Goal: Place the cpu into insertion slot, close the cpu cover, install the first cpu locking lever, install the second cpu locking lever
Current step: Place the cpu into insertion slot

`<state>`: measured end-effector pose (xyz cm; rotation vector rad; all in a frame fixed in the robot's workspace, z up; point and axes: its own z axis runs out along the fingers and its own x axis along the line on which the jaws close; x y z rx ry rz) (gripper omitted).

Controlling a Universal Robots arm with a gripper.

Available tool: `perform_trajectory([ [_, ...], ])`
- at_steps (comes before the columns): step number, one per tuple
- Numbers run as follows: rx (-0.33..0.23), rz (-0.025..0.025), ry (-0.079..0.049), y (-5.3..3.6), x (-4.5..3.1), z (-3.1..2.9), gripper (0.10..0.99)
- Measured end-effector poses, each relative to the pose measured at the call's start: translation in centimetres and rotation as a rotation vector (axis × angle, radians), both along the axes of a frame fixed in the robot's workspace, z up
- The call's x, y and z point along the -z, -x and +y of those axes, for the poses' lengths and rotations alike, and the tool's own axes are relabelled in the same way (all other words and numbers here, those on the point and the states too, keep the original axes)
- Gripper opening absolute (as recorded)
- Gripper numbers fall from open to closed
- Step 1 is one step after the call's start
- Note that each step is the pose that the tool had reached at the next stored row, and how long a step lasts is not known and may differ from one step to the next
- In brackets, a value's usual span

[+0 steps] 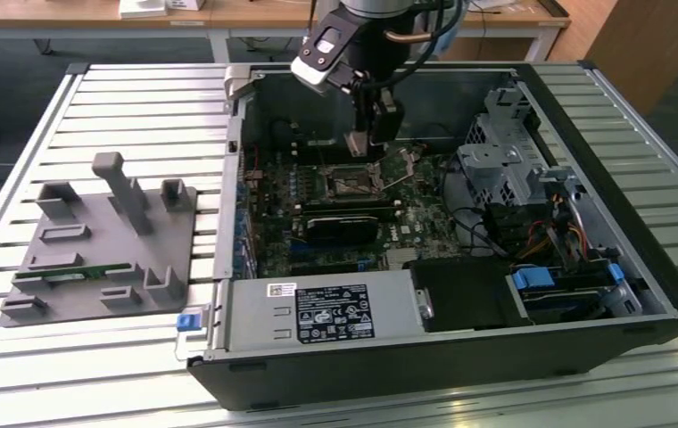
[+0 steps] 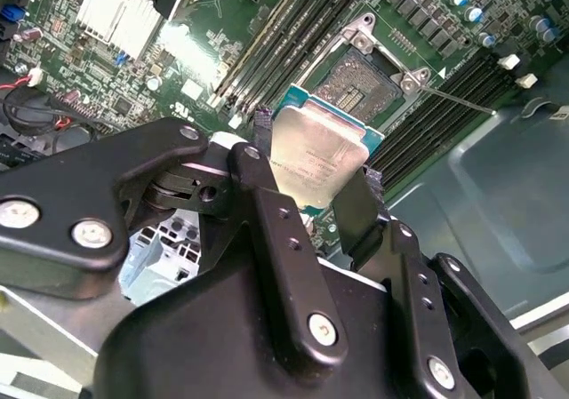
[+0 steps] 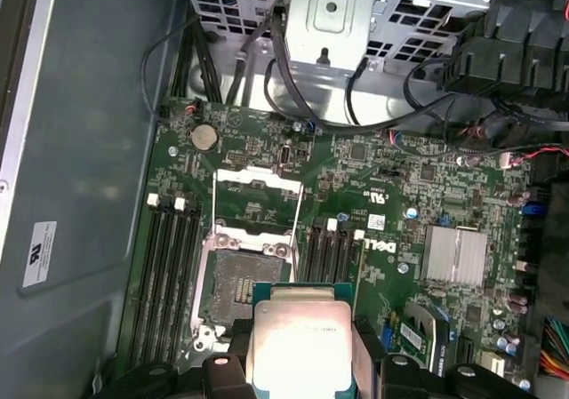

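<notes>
In the exterior view, the open computer case (image 1: 458, 366) is seen whole, lying on a slatted table (image 1: 113, 98). The gripper (image 1: 360, 141) is hung just above the insertion slot (image 1: 351, 181) in the green motherboard (image 1: 270, 234). A grey fixture (image 1: 89, 259) is set outside the case, well apart from the slot.

The hold itself is given by both wrist views. The cpu (image 2: 316, 155) is clamped between the two black fingers (image 2: 356, 208), the jaws being drawn in narrow against its opposite edges. It is carried in the air near the slot, clear of it and not yet seated.

The cpu is shown as a flat square chip with a pale silvery-tan metal face. Faint print is carried on the face, and a thin teal-green border runs around it. In the first wrist view the face is whitened by glare.

More of the slot is laid out in the first wrist view. Its dark pin field is exposed inside the thin silver rim. The cpu cover (image 3: 260, 177) is folded back open on the side of the slot away from the cpu, toward a coin battery (image 3: 205, 136). The slot is flanked on both sides by black memory slots (image 3: 169, 275), and a finned silver heatsink (image 3: 455, 257) is found beyond them.

In the second wrist view a thin silver locking lever (image 2: 462, 99) is seen standing out from a corner of the slot, across the memory slots.
</notes>
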<state>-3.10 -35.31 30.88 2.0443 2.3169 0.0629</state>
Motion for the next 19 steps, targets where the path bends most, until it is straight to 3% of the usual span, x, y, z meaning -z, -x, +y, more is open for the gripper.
perform_trajectory([
  [19,0.000,0.0000,0.000,0.00,1.08,-0.01,0.525],
])
